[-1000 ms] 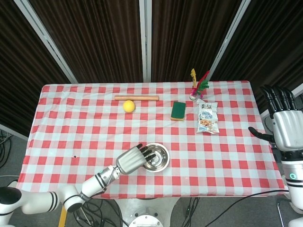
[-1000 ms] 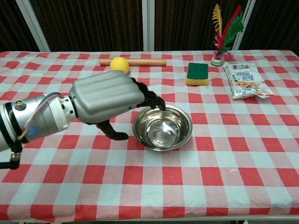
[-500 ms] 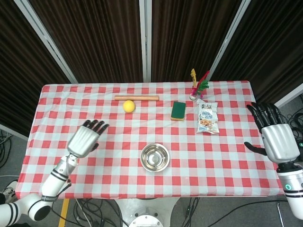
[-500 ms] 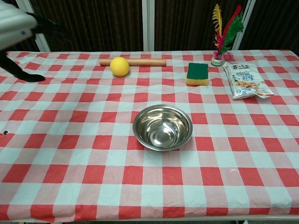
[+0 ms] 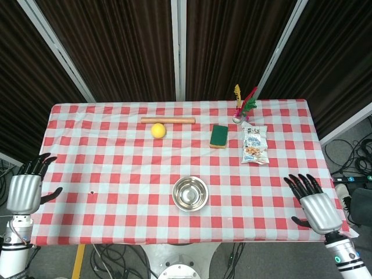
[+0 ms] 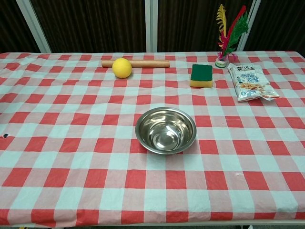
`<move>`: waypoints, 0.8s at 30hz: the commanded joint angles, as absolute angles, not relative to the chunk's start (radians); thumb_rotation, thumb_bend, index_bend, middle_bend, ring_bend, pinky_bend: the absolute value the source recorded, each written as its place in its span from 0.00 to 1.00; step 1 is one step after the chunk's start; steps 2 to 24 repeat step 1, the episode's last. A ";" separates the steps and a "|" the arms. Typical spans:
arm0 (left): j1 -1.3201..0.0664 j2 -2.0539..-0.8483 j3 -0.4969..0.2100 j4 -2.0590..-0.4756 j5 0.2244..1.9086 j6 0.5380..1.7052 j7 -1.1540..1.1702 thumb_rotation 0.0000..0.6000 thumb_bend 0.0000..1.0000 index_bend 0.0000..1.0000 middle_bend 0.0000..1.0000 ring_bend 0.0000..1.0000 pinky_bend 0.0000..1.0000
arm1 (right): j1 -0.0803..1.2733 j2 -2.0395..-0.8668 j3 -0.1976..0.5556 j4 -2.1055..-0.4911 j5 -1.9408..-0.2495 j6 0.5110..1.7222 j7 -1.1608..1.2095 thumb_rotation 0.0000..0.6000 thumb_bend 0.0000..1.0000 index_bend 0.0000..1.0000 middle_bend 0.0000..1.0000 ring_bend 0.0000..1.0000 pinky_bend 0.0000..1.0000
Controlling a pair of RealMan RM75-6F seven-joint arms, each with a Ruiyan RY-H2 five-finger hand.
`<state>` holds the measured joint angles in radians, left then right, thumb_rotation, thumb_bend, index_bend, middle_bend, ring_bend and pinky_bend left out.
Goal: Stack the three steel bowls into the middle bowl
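Note:
A steel bowl (image 5: pixel 190 193) stands near the front middle of the checked table, also seen in the chest view as the steel bowl (image 6: pixel 165 130); whether other bowls nest inside it I cannot tell. My left hand (image 5: pixel 24 190) hangs off the table's left edge, fingers spread and holding nothing. My right hand (image 5: pixel 314 206) hovers at the table's front right edge, fingers apart and holding nothing. Neither hand shows in the chest view.
Along the back lie a wooden rolling pin (image 5: pixel 167 120), a yellow ball (image 5: pixel 158 130), a green sponge (image 5: pixel 219 135), a snack bag (image 5: pixel 254 145) and a feather shuttlecock (image 5: pixel 242 106). The red-checked tablecloth (image 5: pixel 116 174) covers the whole table.
My left hand has drawn back from the bowl to beyond the table's left edge. My right hand has dropped lower toward the front right corner. The bowl has not moved.

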<state>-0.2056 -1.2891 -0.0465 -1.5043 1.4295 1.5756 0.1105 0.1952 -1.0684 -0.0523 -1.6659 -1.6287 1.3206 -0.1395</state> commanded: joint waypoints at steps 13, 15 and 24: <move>-0.202 -1.287 -0.041 -1.504 1.434 1.558 0.111 1.00 0.13 0.27 0.27 0.21 0.28 | 0.212 -1.090 -0.055 -1.670 -1.641 1.296 -0.157 1.00 0.02 0.00 0.05 0.00 0.00; -0.202 -1.287 -0.041 -1.504 1.434 1.558 0.111 1.00 0.13 0.27 0.27 0.21 0.28 | 0.212 -1.090 -0.055 -1.670 -1.641 1.296 -0.157 1.00 0.02 0.00 0.05 0.00 0.00; -0.202 -1.287 -0.041 -1.504 1.434 1.558 0.111 1.00 0.13 0.27 0.27 0.21 0.28 | 0.212 -1.090 -0.055 -1.670 -1.641 1.296 -0.157 1.00 0.02 0.00 0.05 0.00 0.00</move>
